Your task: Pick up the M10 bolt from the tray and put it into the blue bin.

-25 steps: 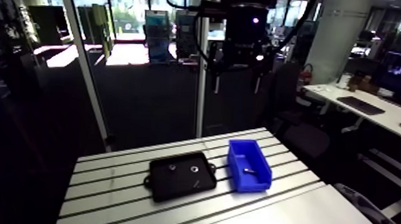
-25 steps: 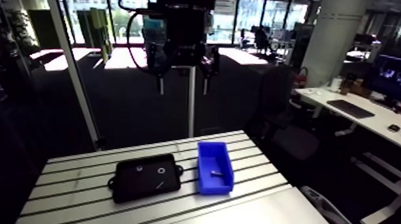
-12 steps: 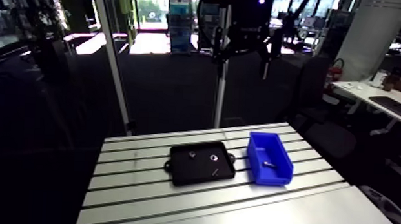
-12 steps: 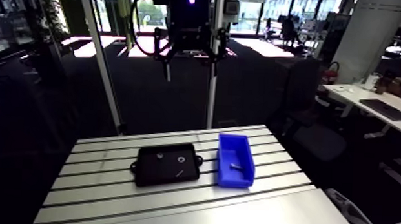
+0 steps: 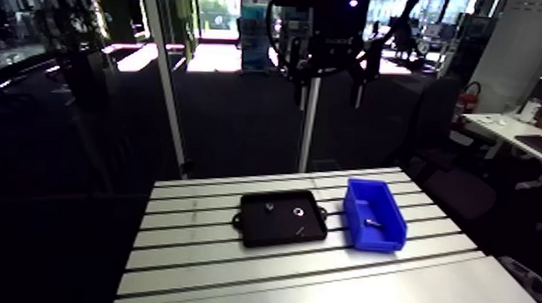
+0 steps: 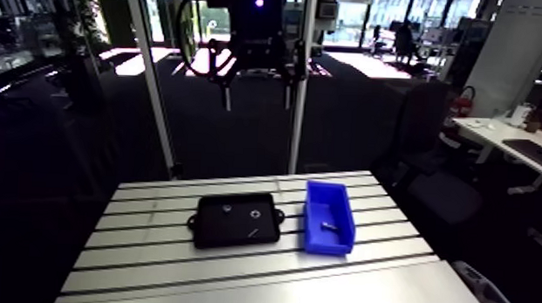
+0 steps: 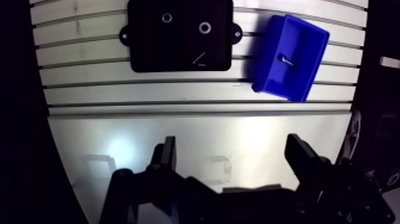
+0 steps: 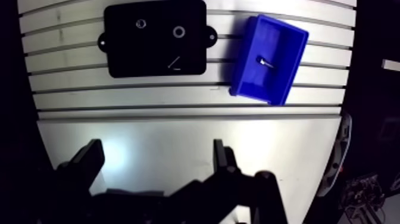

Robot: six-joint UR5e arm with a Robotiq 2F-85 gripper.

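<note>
Since the earlier frames only the arm's camera is shifting; the black tray (image 7: 178,44), the blue bin (image 7: 302,77) and the M10 bolt (image 7: 287,59) are keeping their places on the desk (image 7: 178,95). The bolt is lying inside the bin. The gripper (image 7: 232,143) is hanging high above the desk, fingers spread wide, gripping nothing. From the gripper, the tray is sitting at 11 o'clock and the bin at 1 o'clock, just beside the tray. Two small rings (image 7: 205,27) are lying in the tray.
</note>
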